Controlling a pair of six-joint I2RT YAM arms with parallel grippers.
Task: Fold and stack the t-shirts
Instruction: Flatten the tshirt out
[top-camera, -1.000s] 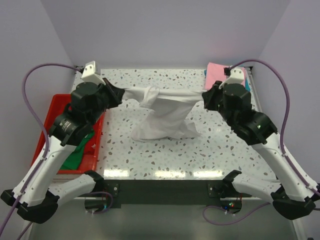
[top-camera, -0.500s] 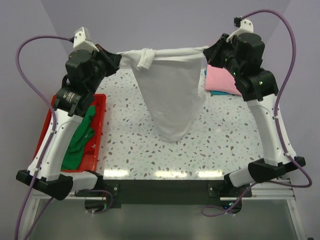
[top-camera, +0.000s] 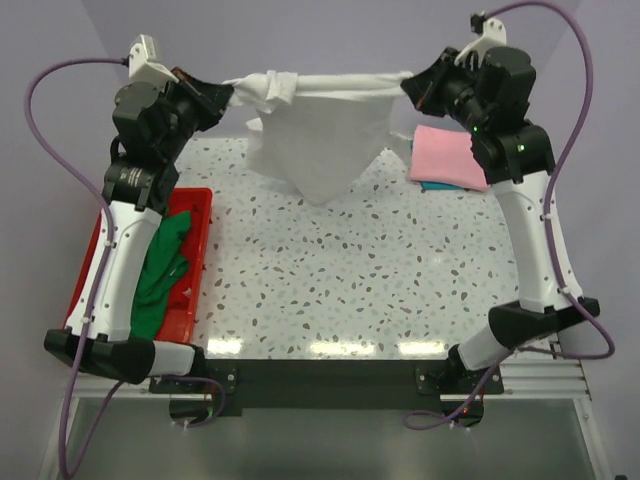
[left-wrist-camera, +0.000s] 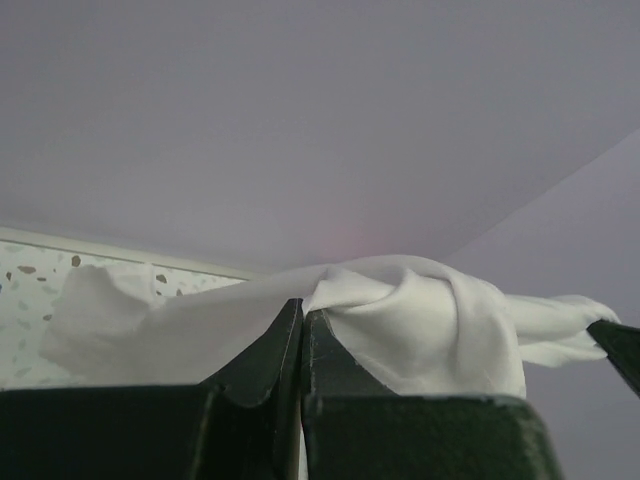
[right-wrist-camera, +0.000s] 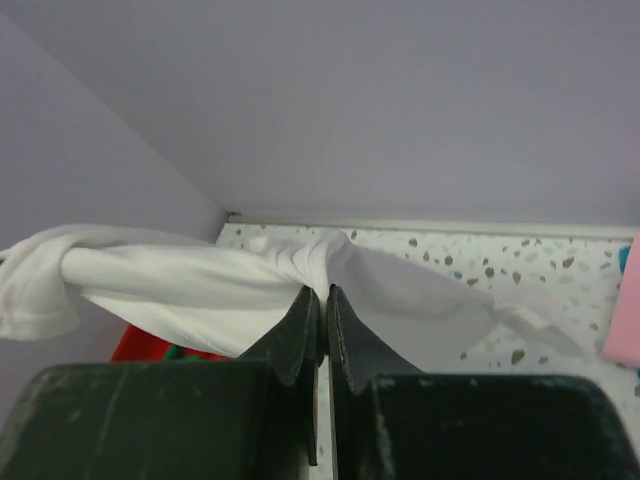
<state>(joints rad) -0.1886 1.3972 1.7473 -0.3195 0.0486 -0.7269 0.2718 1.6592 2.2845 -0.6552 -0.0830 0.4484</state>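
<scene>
Two-arm spread of the white tee (top-camera: 322, 150) above the far edge of the bench (top-camera: 350, 280). The left arm (top-camera: 140, 180) and right arm (top-camera: 512, 150) are raised, and each pair of jaws is clamped on one end of the tee. Its top edge runs taut between them and the body hangs in a V over the far middle of the bench. The pink tee (top-camera: 448, 157) lies folded at the far right corner on a teal tee (top-camera: 445, 186). The green tee (top-camera: 160, 275) lies in the tray (top-camera: 196, 196) at the left edge.

Risks, as judged from this view:
- The cloth is twisted into a wad just beside the left jaws, so the spread is uneven. Laid down like this, the tee would likely crease or land skewed.
- The line is tight and both wrist views show only a gathered pinch of cloth, so a further pull apart could slip one end free.
- The right side hangs near the pink tee and could drape over the stack if lowered there.

Hard to make out:
- Which part of the tee each side holds (hem, sleeve or shoulder) cannot be told, and no neck label shows.
- Whether the hanging tip touches the bench is unclear.
- The teal tee shows only as a sliver.
- The left arm covers part of the tray.
</scene>
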